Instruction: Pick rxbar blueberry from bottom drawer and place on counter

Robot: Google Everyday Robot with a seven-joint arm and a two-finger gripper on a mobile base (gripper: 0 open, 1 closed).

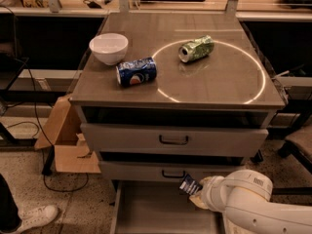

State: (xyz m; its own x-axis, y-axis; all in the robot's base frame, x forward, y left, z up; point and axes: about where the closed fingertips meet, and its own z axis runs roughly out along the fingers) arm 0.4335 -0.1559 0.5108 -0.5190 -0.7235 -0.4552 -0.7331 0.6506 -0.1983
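The bottom drawer [146,209] is pulled open at the foot of the cabinet, its grey floor showing. My gripper [195,191] reaches in from the lower right on the white arm and is shut on the rxbar blueberry [189,184], a small dark navy bar with white lettering. The bar is held above the drawer floor, just under the front of the middle drawer. The counter [219,77] with its thin white circle lies above.
On the counter lie a blue Pepsi can [136,71] on its side, a crushed green can [196,48] and a white bowl [108,48]. The two upper drawers [174,139] are closed. A cardboard box [66,140] stands at the left. A person's shoe [36,217] is at the bottom left.
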